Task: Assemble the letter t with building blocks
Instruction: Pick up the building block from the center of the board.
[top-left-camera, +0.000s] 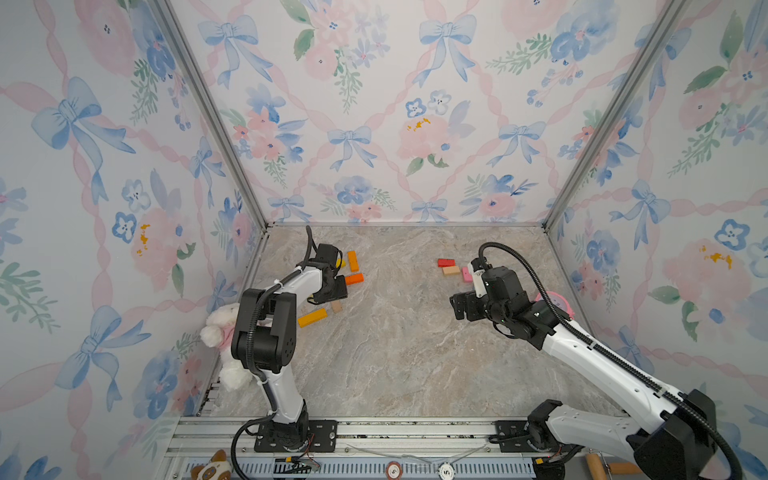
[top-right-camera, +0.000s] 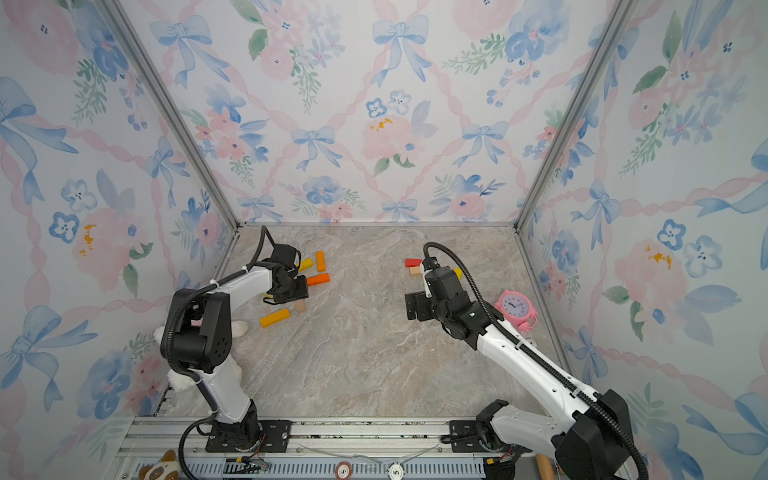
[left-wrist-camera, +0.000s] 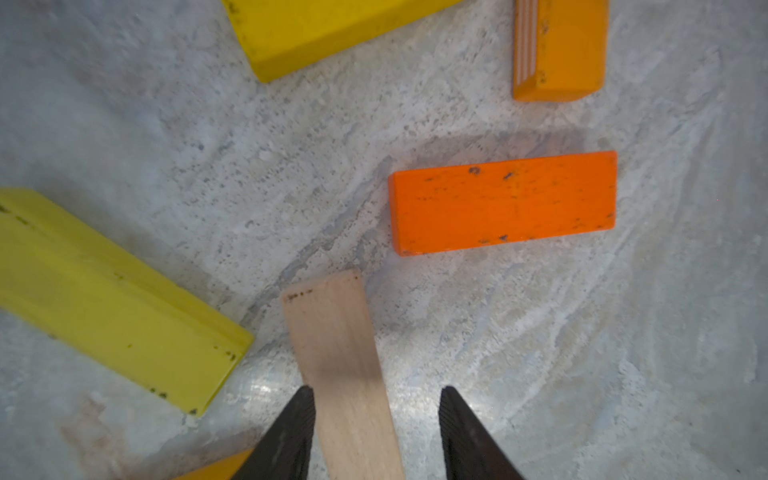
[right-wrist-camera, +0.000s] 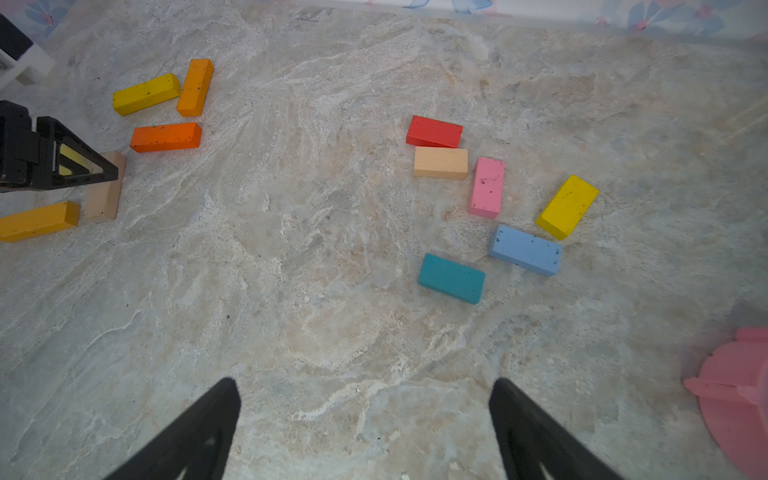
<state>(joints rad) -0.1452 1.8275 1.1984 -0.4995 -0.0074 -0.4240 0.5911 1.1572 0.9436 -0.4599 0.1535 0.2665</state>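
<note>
My left gripper reaches down over a tan block lying flat on the marble table. Its jaws straddle the block: one finger touches a long side, the other stands a gap away. Around it lie an orange block, two yellow blocks and an amber one. A long amber block lies just in front. My right gripper hangs open over bare table. Ahead of it lie red, peach, pink, yellow, blue and teal blocks.
A pink alarm clock stands by the right wall, close to my right arm. A white plush toy sits at the left wall behind my left arm. Patterned walls close the table on three sides.
</note>
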